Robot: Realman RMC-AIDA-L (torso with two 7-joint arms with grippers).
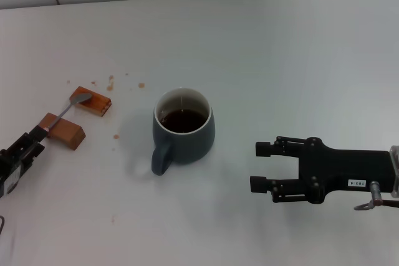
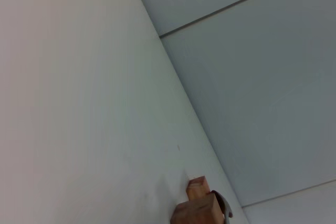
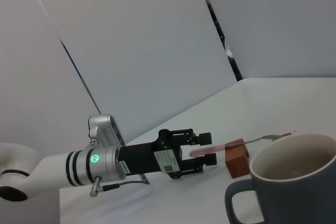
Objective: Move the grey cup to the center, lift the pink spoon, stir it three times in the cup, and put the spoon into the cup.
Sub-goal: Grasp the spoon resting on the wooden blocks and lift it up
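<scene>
The grey cup stands mid-table with dark liquid inside and its handle toward me; it also shows in the right wrist view. The pink spoon lies across two wooden blocks at the left, bowl on the far block. My left gripper is at the spoon's pink handle end. In the right wrist view the left gripper has one finger on each side of the pink handle, with gaps showing. My right gripper is open and empty, to the right of the cup.
Two brown wooden blocks hold the spoon up; the left wrist view shows them with the spoon's bowl. Small brown spots mark the table behind the blocks. A wall runs along the table's far edge.
</scene>
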